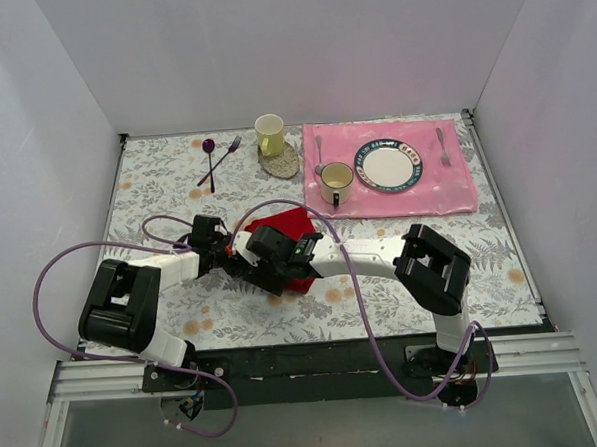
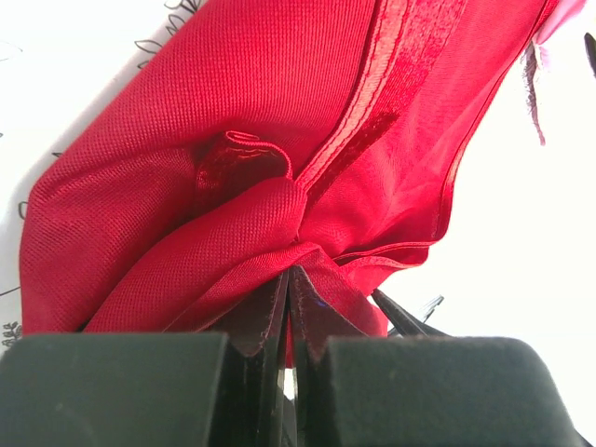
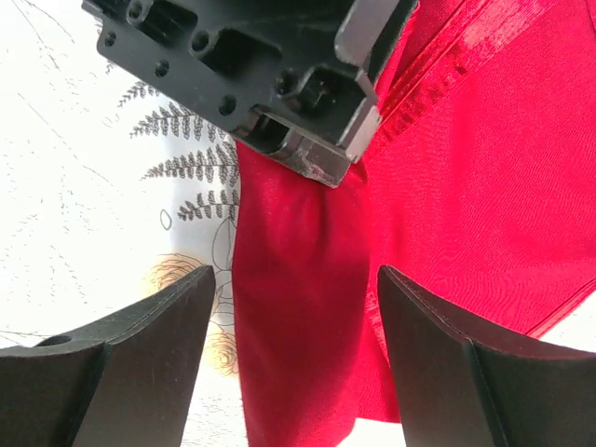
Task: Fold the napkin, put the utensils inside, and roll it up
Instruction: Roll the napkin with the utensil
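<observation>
Firmly, left hand pinches napkin; plate rim markings illegible.

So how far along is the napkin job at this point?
Done: the soft red cloth napkin looks folded over, layered hems showing. In hand: left pincer shut on a bunched fold; right pincer open astride it. Left: no utensil clearly inside, no finished roll.

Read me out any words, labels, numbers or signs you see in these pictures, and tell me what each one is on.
No text here can be read.
plate: the dark rim carries light marks, lettering or pattern, too small to tell.
cup beside it: patterned band, too small to read.
red napkin: no print shows in any view.
</observation>
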Robot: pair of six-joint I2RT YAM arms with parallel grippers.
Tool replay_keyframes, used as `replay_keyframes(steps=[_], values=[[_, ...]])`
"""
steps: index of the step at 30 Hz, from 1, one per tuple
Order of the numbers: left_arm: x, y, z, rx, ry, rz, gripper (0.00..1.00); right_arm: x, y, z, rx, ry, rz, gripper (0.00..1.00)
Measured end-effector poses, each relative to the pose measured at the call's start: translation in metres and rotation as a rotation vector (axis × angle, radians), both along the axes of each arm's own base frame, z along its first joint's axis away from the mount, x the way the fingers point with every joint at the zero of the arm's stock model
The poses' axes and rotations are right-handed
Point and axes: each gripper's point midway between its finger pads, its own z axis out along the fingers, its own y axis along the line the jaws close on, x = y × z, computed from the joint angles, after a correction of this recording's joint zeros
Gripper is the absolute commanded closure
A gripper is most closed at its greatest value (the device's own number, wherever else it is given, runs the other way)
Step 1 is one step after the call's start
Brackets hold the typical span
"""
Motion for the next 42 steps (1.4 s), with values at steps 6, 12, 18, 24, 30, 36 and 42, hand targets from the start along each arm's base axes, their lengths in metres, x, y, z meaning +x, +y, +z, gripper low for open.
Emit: replay_keyframes(steps=[6,12,18,24,30,36,42], values=[[0.000,-0.001,0.000,-0.001,0.012,-0.010,1.00,0.001,-0.002,-0.006,-0.004,-0.010,0.017,0.31],[-0.001,-0.001,0.000,0.002,0.020,-0.014,1.00,-0.001,-0.004,-0.022,-0.009,0.002,0.023,0.30],[-0.003,-0.001,0.000,0.001,0.030,-0.016,1.00,0.002,0.003,-0.024,0.077,0.010,-0.025,0.48],[-0.008,0.001,0.001,0.012,0.038,-0.013,0.96,0.002,-0.001,-0.031,0.243,0.075,-0.091,0.65],[-0.006,0.006,0.014,0.036,0.010,0.005,0.74,0.006,-0.001,-0.030,0.411,0.133,-0.080,0.88],[0.013,0.025,0.068,0.140,-0.145,0.071,0.45,0.006,-0.001,-0.030,0.534,0.245,-0.037,0.95],[0.019,0.037,0.099,0.185,-0.225,0.116,0.42,0.006,0.005,-0.029,0.646,0.431,0.049,0.95]])
